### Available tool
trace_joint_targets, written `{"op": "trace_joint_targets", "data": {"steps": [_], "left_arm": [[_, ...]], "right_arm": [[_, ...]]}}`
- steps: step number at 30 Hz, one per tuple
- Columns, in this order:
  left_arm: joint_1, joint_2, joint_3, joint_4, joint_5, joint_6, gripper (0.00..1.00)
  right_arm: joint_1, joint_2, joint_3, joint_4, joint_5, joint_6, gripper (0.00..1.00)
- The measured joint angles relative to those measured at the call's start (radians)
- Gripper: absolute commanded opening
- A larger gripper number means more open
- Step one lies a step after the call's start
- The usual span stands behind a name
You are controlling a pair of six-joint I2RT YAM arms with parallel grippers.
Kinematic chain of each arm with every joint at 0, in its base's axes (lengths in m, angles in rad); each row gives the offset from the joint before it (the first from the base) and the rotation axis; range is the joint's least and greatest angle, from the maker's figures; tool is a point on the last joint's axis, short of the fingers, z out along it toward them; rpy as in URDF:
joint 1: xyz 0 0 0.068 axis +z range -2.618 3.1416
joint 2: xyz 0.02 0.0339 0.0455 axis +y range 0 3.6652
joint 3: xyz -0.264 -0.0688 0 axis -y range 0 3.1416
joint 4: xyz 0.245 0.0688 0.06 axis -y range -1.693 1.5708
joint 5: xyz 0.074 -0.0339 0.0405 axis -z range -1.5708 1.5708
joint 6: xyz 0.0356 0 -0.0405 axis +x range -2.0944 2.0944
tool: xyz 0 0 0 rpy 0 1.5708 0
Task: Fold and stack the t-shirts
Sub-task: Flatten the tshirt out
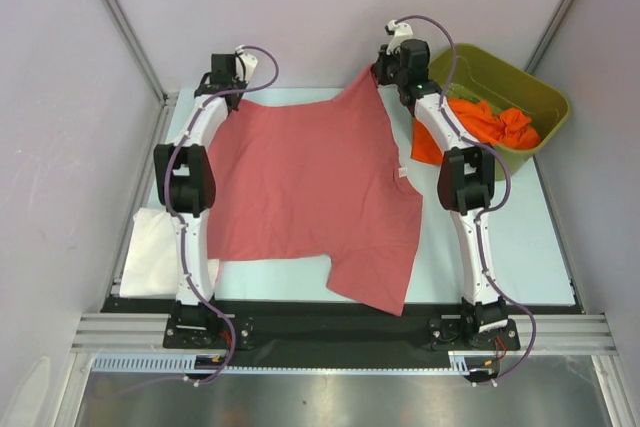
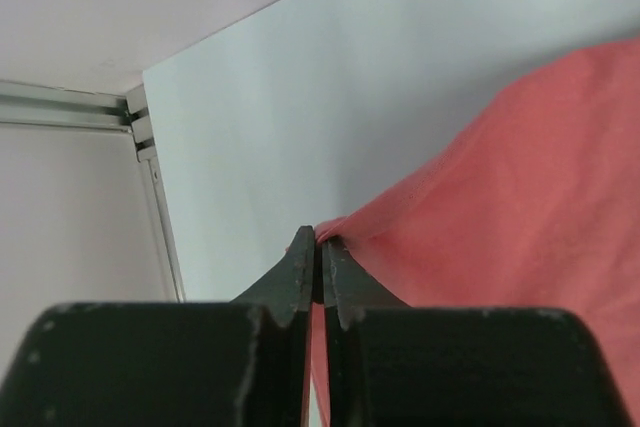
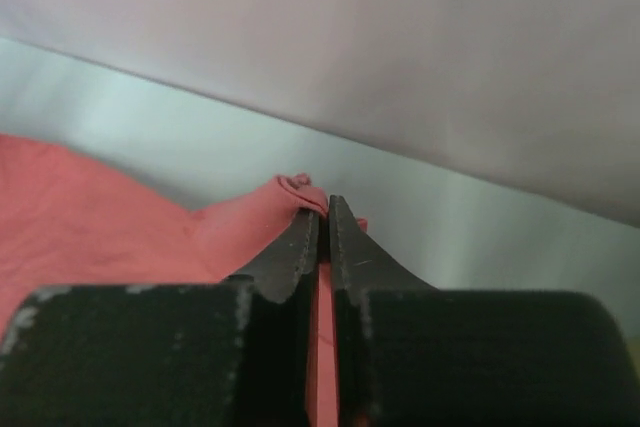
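Observation:
A salmon-red t-shirt (image 1: pixel 310 187) lies spread over the table between my two arms, one sleeve hanging toward the near edge. My left gripper (image 2: pixel 321 243) is shut on its far left corner (image 2: pixel 345 232), by the back left of the table (image 1: pixel 226 87). At the far right corner, my right gripper (image 3: pixel 324 209) is shut on a bunched bit of the same shirt (image 3: pixel 298 189), lifted slightly off the table (image 1: pixel 378 72). An orange t-shirt (image 1: pixel 480 125) spills out of the bin. A white t-shirt (image 1: pixel 155 252) lies folded at the near left.
An olive-green bin (image 1: pixel 500 97) stands at the back right, in the corner of the table. Frame rails (image 1: pixel 120 17) run along the left and back walls. The table's pale surface (image 1: pixel 520 237) shows to the right of the right arm.

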Motion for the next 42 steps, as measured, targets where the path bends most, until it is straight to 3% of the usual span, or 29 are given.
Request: {"op": "trace_joint_targets", "data": {"steps": [1, 2, 3, 4, 5, 6, 10, 14, 18, 22, 25, 30, 34, 41, 42], "left_arm": [[0.003, 0.014, 0.009, 0.006, -0.008, 0.002, 0.34], [0.006, 0.022, 0.019, 0.008, -0.014, 0.008, 0.49], [0.008, 0.027, 0.029, 0.008, -0.018, 0.008, 0.63], [0.010, 0.032, 0.050, 0.006, -0.025, -0.003, 0.81], [0.011, 0.034, 0.060, 0.006, -0.026, 0.007, 0.85], [0.012, 0.035, 0.085, -0.008, -0.027, 0.002, 0.88], [0.014, 0.010, 0.151, -0.049, 0.002, -0.008, 0.98], [0.014, -0.110, 0.087, -0.135, 0.125, -0.006, 0.96], [0.002, -0.372, -0.148, -0.218, 0.272, 0.038, 0.92], [-0.041, -0.656, -0.472, -0.274, 0.328, 0.113, 0.84], [-0.097, -0.789, -0.703, -0.300, 0.332, 0.175, 0.82], [-0.214, -0.861, -1.047, -0.341, 0.264, 0.274, 0.79], [-0.328, -0.940, -1.231, -0.371, 0.191, 0.321, 0.80], [-0.356, -1.064, -1.266, -0.364, 0.158, 0.315, 0.81], [-0.356, -1.071, -1.273, -0.354, 0.155, 0.314, 0.81]], "right_arm": [[0.000, 0.005, 0.008, 0.002, 0.030, 0.002, 0.25], [0.000, 0.008, 0.019, 0.003, 0.051, 0.006, 0.54], [0.000, 0.009, 0.034, -0.002, 0.079, 0.011, 0.68], [-0.001, 0.009, 0.044, -0.008, 0.098, 0.004, 0.89], [-0.002, 0.009, 0.066, -0.019, 0.116, 0.001, 0.89], [-0.002, 0.009, 0.085, -0.034, 0.128, -0.006, 0.99], [-0.001, -0.063, 0.093, -0.151, 0.193, -0.010, 1.00], [0.013, -0.261, -0.035, -0.314, 0.248, 0.002, 1.00], [0.034, -0.571, -0.315, -0.434, 0.274, 0.058, 1.00], [0.064, -0.919, -0.728, -0.478, 0.306, 0.149, 1.00], [0.084, -1.065, -0.994, -0.514, 0.319, 0.225, 1.00], [0.121, -1.102, -1.326, -0.564, 0.319, 0.346, 1.00], [0.150, -1.114, -1.469, -0.577, 0.317, 0.424, 0.97], [0.171, -1.160, -1.594, -0.500, 0.289, 0.499, 0.64], [0.175, -1.157, -1.609, -0.485, 0.281, 0.507, 0.63]]}}
